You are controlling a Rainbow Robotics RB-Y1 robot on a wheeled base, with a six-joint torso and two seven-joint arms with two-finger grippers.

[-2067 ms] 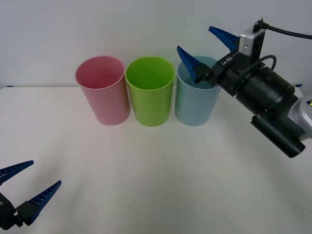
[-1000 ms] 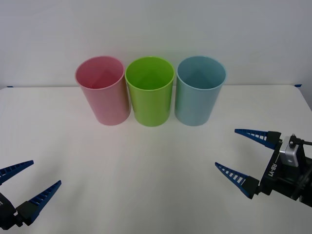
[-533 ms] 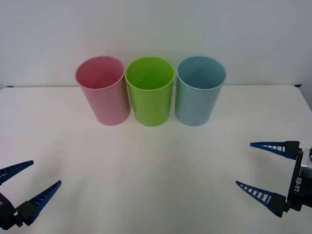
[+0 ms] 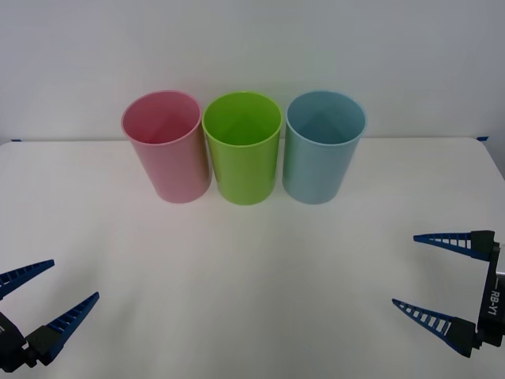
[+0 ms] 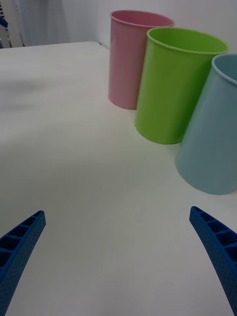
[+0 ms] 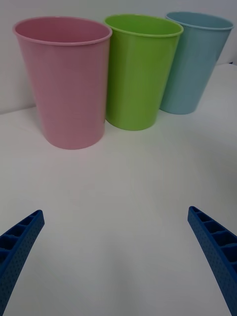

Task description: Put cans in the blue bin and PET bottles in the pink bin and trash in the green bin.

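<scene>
Three tall bins stand in a row at the back of the white table: the pink bin (image 4: 166, 146) (image 5: 132, 57) (image 6: 66, 81) on the left, the green bin (image 4: 243, 148) (image 5: 175, 84) (image 6: 138, 69) in the middle, the blue bin (image 4: 322, 148) (image 5: 213, 133) (image 6: 193, 59) on the right. The cans, PET bottles and trash are out of view. My right gripper (image 4: 430, 272) (image 5: 118, 266) hangs open and empty near the table's front right. At the front left my left gripper (image 4: 49, 294) (image 6: 116, 261) is open and holds nothing.
The white table (image 4: 252, 268) stretches between the bins and both grippers. A pale wall rises right behind the bins.
My right arm has drawn back from above the blue bin down to the front right of the table, its gripper open throughout. The left arm and the bins have not moved.
</scene>
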